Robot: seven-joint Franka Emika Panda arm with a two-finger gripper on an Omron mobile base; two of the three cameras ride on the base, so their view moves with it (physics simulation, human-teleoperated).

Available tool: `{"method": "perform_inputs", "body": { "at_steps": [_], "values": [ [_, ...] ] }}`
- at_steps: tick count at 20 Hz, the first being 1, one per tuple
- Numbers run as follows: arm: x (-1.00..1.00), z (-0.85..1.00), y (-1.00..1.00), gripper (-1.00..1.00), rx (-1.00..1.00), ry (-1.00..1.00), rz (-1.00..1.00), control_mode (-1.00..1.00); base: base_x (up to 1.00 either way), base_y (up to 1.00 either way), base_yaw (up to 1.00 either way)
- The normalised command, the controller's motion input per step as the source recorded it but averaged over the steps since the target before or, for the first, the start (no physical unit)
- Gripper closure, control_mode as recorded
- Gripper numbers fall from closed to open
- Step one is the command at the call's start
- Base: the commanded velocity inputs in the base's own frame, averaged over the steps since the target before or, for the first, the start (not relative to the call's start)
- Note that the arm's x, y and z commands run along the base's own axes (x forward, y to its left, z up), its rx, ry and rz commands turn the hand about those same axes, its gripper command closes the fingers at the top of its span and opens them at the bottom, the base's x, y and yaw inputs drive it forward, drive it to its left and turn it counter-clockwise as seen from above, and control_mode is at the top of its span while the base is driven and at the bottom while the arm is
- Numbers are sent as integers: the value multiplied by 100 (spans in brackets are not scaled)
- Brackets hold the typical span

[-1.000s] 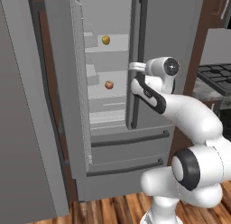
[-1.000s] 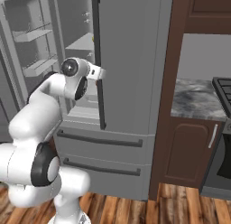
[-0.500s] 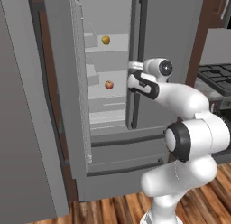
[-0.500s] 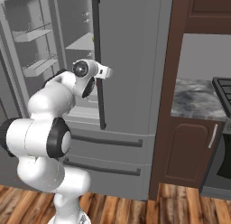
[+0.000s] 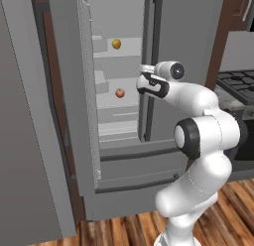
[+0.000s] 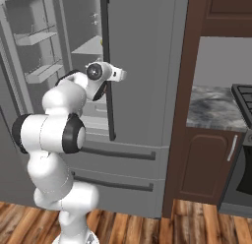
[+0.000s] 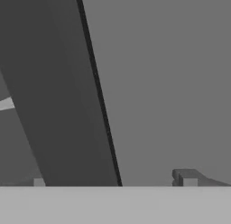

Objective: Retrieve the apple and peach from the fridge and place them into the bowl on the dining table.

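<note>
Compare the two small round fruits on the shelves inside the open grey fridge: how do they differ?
The yellow-orange round fruit sits on a higher shelf; the red-orange round fruit sits on a shelf below. The upper one looks paler and yellower, the lower one redder. Both are small, round, alike in size, untouched, and lie to the left of the dark vertical bar handle.

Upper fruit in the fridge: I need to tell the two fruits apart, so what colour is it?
Yellow-orange; the upper fruit shows best in the left base view.

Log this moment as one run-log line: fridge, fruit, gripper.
fridge: left door open | yellowish fruit: upper shelf | reddish fruit: shelf below | gripper: open, empty, by right door's handle
</note>
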Motion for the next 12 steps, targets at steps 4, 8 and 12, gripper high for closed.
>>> {"method": "perform_inputs", "body": {
  "at_steps": [4,8,12],
  "values": [
    [84,0,0,-100,0,3,0,-100,0,0,0],
    [79,0,0,100,0,10,0,-100,0,0,0],
    [-6,14,-5,100,0,25,0,-100,0,0,0]
  ]
}}
